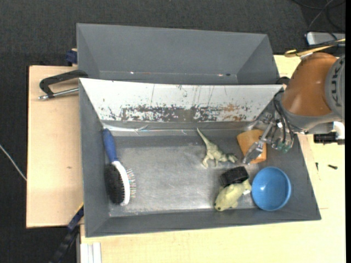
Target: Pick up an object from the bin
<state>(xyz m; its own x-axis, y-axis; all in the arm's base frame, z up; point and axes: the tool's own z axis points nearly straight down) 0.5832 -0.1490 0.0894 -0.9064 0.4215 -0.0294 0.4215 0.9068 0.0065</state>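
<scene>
At the bin's right, an orange block (partly hidden) underlies the gripper.

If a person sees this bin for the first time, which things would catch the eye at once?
The bright blue bowl in the lower right corner of the grey bin stands out most. Just above it in the view, the gripper is over an orange block by the right wall. On the left lies a hairbrush with a blue handle, apart from the rest, and a pale toy dinosaur lies near the middle.
</scene>
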